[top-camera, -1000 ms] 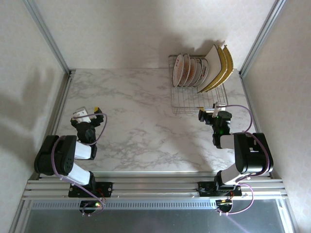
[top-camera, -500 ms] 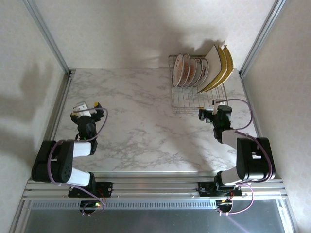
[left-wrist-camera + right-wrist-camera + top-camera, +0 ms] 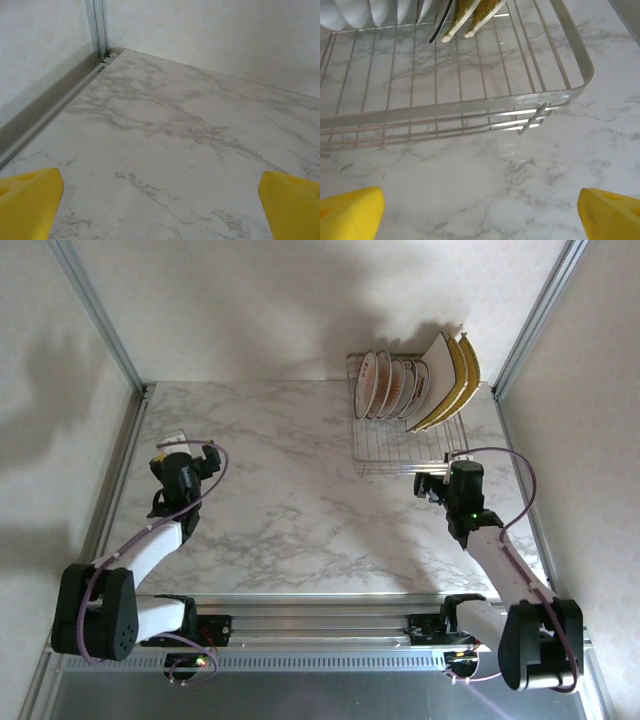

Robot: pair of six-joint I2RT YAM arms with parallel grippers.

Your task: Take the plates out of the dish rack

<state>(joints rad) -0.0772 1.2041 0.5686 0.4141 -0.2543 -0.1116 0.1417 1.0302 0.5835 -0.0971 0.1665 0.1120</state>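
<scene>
Top external view: our left claw [image 3: 190, 449] and right claw [image 3: 437, 476] hang released. We are approaching the dish rack [image 3: 405, 447] and must next grasp the plates [image 3: 400, 386].

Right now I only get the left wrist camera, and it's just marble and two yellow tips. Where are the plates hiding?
Observer: They stand on edge in the dish rack at the far right corner of the table.
Operator: Are they all the same kind?
Observer: No. Small round plates fill the rack's left end, and larger square plates lean at its right end.
Operator: Is anything holding one?
Observer: No. The right gripper is open, just short of the rack's near rail, touching nothing.
</scene>
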